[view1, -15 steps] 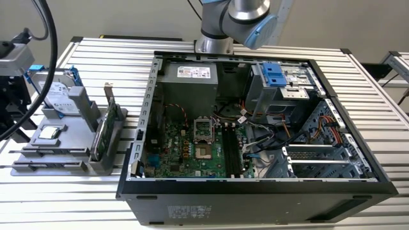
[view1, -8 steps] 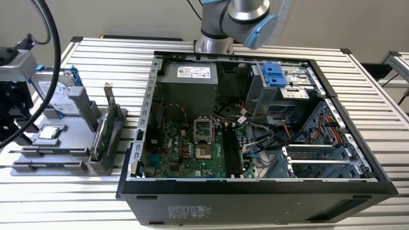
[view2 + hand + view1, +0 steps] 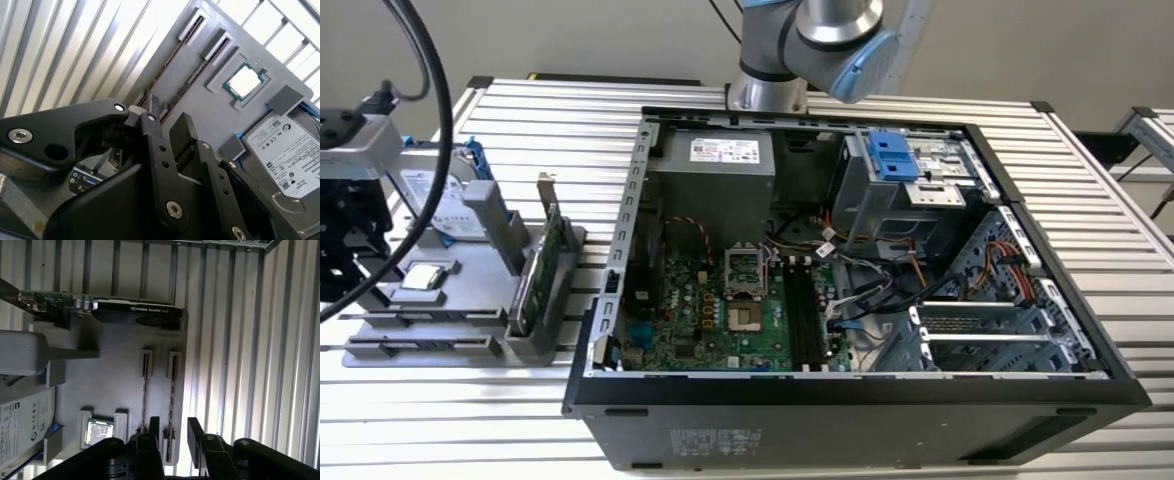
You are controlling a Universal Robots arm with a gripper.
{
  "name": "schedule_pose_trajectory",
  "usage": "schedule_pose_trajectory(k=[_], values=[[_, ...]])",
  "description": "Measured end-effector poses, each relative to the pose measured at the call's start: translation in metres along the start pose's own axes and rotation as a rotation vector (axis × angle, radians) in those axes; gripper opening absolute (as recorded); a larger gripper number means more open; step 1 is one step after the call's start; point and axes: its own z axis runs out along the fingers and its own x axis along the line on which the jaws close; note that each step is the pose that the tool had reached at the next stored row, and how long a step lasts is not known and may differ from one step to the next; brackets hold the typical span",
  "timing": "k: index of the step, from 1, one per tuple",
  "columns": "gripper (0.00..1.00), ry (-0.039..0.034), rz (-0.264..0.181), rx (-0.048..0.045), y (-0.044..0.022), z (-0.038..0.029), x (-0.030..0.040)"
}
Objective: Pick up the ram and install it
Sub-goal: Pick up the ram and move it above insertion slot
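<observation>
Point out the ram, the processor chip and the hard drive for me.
The ram (image 3: 171, 395): first wrist view, exposed edge of the stick nearer the holder's (image 3: 110, 385) rim.
The processor chip (image 3: 246, 81): second wrist view, middle of its silver lid.
The hard drive (image 3: 287, 150): second wrist view, on its white label.

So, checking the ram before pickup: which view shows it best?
First wrist view: the ram stands edge-on in its holder, mostly unobstructed. In the second wrist view the gripper covers part; the exterior view barely shows it.
</observation>
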Motion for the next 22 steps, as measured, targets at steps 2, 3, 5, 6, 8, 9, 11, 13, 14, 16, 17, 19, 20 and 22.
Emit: schedule_pose_trajectory(k=[2, 3, 5, 6, 8, 9, 11, 13, 14, 16, 17, 19, 20, 22], values=[[1.0, -0.0003, 0.0, 0.0001, -0.0001, 0.0014, 0.0], [1.0, -0.0004, 0.0, 0.0001, -0.0001, 0.0022, 0.0001], [1.0, -0.0004, 0.0, -0.0001, -0.0002, 0.0036, 0.0001], [1.0, -0.0005, 0.0, -0.0001, -0.0002, 0.0043, 0.0001], [1.0, -0.0007, 0.0, 0.0001, -0.0003, 0.0053, 0.0001], [1.0, -0.0007, 0.0, 0.0001, -0.0003, 0.0059, 0.0002], [1.0, -0.0007, 0.0, 0.0001, -0.0003, 0.0071, 0.0002], [1.0, -0.0008, 0.0, 0.0001, -0.0004, 0.0082, 0.0002], [1.0, -0.0008, 0.0, 0.0001, -0.0004, 0.0087, 0.0002], [1.0, -0.0008, 0.0, 0.0001, -0.0005, 0.0096, 0.0002], [1.0, -0.0008, 0.0, 0.0001, -0.0005, 0.0101, 0.0003], [1.0, -0.0008, 0.0, 0.0001, -0.0005, 0.011, 0.0003], [1.0, -0.0008, 0.0, 0.0001, -0.0005, 0.0115, 0.0003], [1.0, -0.0007, 0.0, 0.0, -0.0005, 0.0124, 0.0003]])
